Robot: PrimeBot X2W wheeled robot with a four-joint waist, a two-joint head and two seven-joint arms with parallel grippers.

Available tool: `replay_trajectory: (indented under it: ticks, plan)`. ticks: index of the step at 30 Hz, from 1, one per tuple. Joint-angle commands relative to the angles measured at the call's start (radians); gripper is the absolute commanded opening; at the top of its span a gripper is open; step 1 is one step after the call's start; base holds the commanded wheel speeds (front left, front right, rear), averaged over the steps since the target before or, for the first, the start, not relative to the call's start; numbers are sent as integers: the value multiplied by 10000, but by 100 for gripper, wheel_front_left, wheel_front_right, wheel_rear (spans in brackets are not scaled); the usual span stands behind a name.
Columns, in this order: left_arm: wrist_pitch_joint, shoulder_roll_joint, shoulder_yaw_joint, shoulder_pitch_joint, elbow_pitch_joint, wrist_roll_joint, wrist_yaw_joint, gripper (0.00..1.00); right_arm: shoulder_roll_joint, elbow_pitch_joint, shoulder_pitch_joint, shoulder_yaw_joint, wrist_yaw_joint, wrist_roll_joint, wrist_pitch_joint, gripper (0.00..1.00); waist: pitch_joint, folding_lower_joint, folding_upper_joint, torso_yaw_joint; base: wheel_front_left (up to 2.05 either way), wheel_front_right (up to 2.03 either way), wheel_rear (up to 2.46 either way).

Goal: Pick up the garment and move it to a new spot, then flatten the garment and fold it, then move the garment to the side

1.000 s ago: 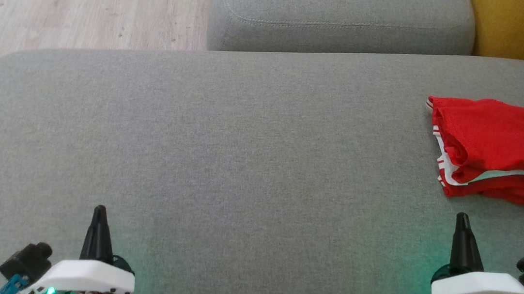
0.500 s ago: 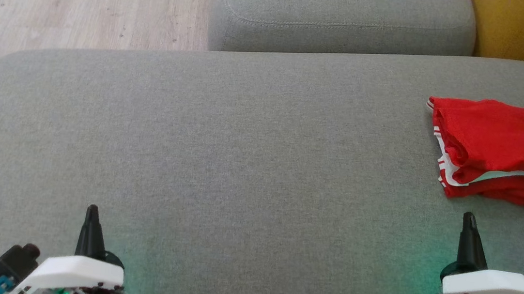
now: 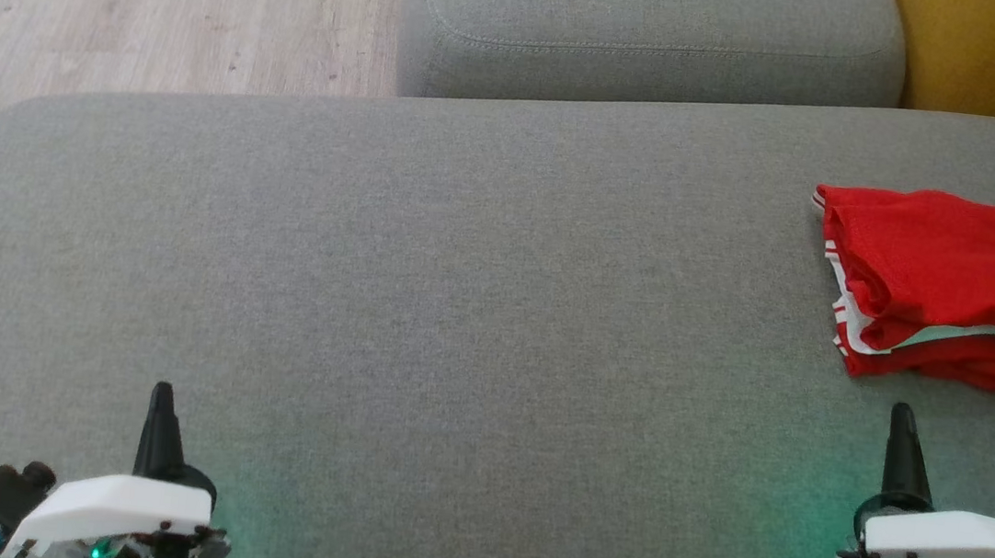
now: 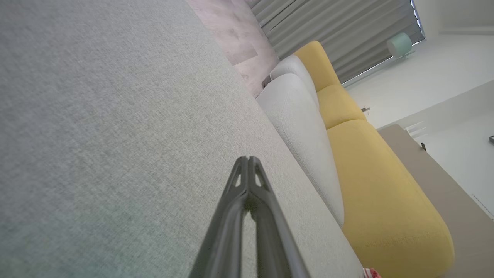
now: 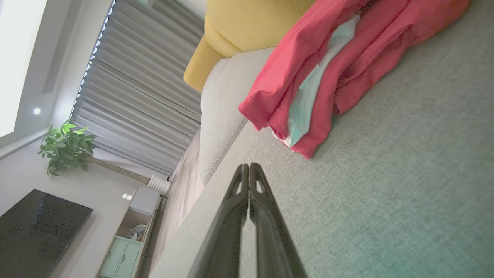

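Over at the right side of the grey seat cushion (image 3: 462,266), the red garment (image 3: 951,271) lies as a compact, layered stack. White-striped hem edges show along its left side, a pale lining peeks out between the layers, and its far end runs off the right border of the head view. I read that as a fold already made and the bundle already set aside. The pick-up, flattening, folding and move to the side all look done, with little or nothing left. In the right wrist view the layers bulge somewhat, so the fold seems loose rather than crisp. The left end effector (image 3: 162,396) sits low over bare cushion, well apart from the red garment, its fingers pressed together and holding nothing. The right end effector (image 3: 903,419) is near the stack's front edge but not touching it, likewise closed tight and empty.
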Motion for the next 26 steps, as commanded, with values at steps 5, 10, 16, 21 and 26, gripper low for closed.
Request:
replay_trajectory:
  ticks: [5, 10, 16, 21, 26]
  plan:
    - [210, 31, 381, -516, -404, -632, -103, 0, -42, -465, -585, 34, -4, 751, 189, 0, -3, -1, 0, 9, 0, 0, 0]
    - [357, 33, 496, -536, -455, -1105, -152, 0, -45, -524, -598, -16, -5, 1299, 334, 0, -6, -1, 0, 18, 0, 0, 0]
    - [534, 35, 633, -561, -516, -1673, -210, 0, -48, -595, -613, -76, -5, 1958, 508, 0, -10, -1, 0, 27, 0, 0, 0]
    - [651, 37, 724, -577, -557, -2049, -249, 0, -49, -642, -623, -116, -5, 2393, 623, 0, -12, -1, 0, 34, 0, 0, 0]
    - [799, 39, 838, -598, -608, -2522, -297, 0, -52, -702, -635, -166, -6, 2942, 768, 0, -15, -1, 0, 42, 0, 0, 0]
